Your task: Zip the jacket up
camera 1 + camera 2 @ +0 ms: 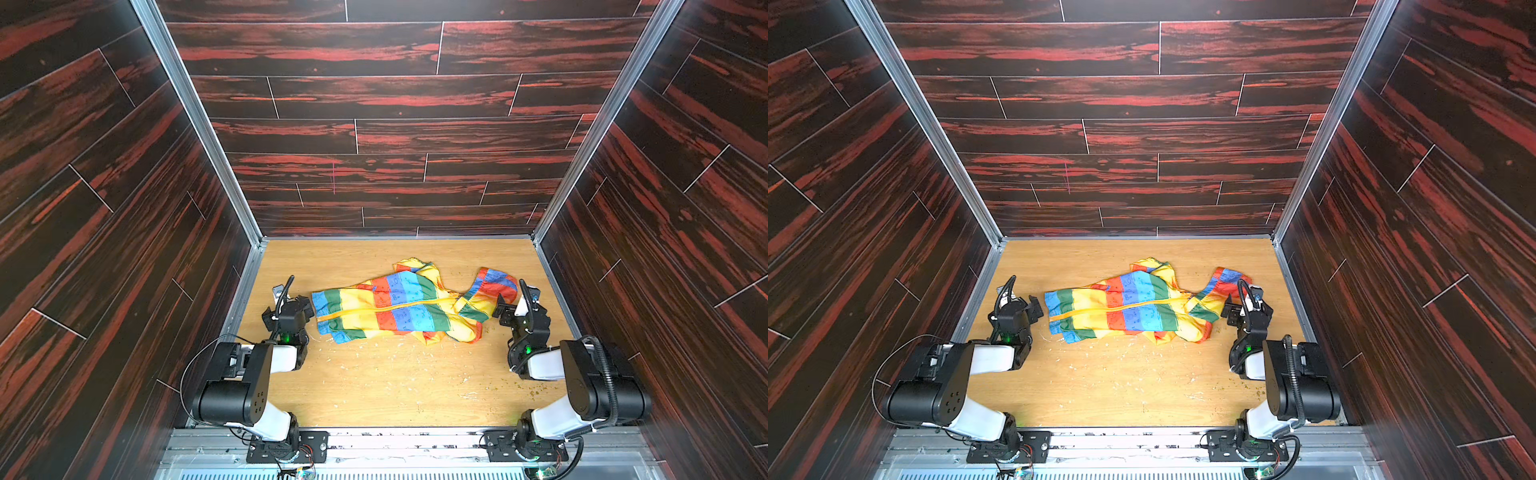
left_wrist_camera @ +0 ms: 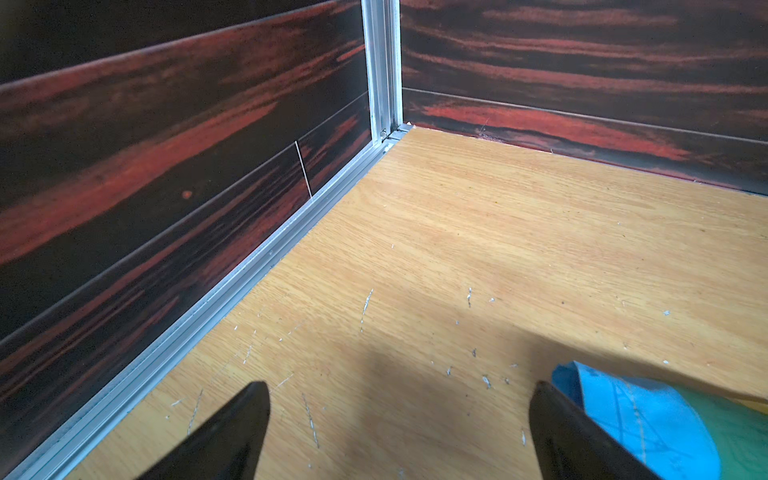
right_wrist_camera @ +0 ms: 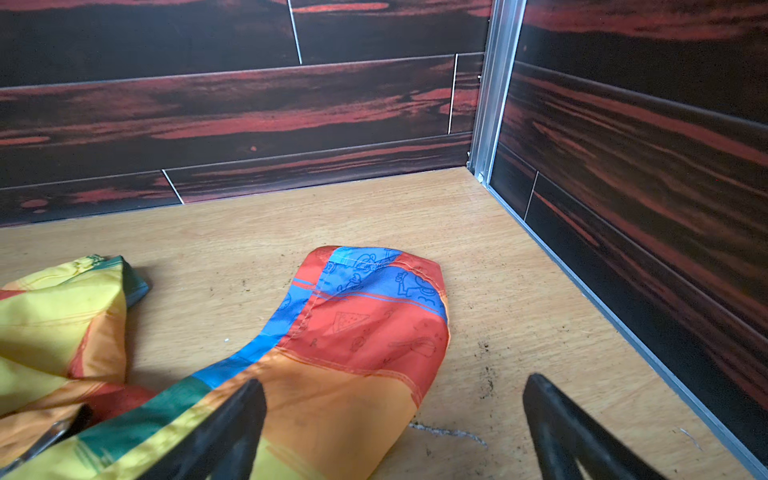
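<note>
Lying flat on the far half of the worktop [image 1: 395,386], the jacket [image 1: 399,305] [image 1: 1133,305] has its long axis running left-right in both top views. The blue hem [image 1: 322,309] points left and the hood [image 1: 496,284] points right. The yellow zipper [image 1: 386,308] runs along that same axis, and the two front halves meet along it. One sleeve [image 1: 415,268] is bunched on the far side, and another fold sticks out on the near side.

The left end effector [image 1: 307,305] [image 2: 399,390] is just beside the hem. Its jaws are spread wide with only bare worktop between them, and the blue hem corner [image 2: 623,411] sits next to one finger.

The right end effector [image 1: 503,311] [image 3: 395,382] is at the hood end, also wide apart and gripping nothing. In the right wrist view one finger [image 3: 232,424] overlaps the hood fabric [image 3: 365,324] and the other is over bare wood. Cannot tell whether it touches the fabric.

Dark red-black wall panels [image 1: 374,104] box in three sides, with an aluminium rail [image 2: 232,291] at the base. White flecks [image 1: 365,357] are scattered in front of the jacket, and dark crumbs [image 1: 536,388] lie near the right arm. Nothing lies over the zipper.
</note>
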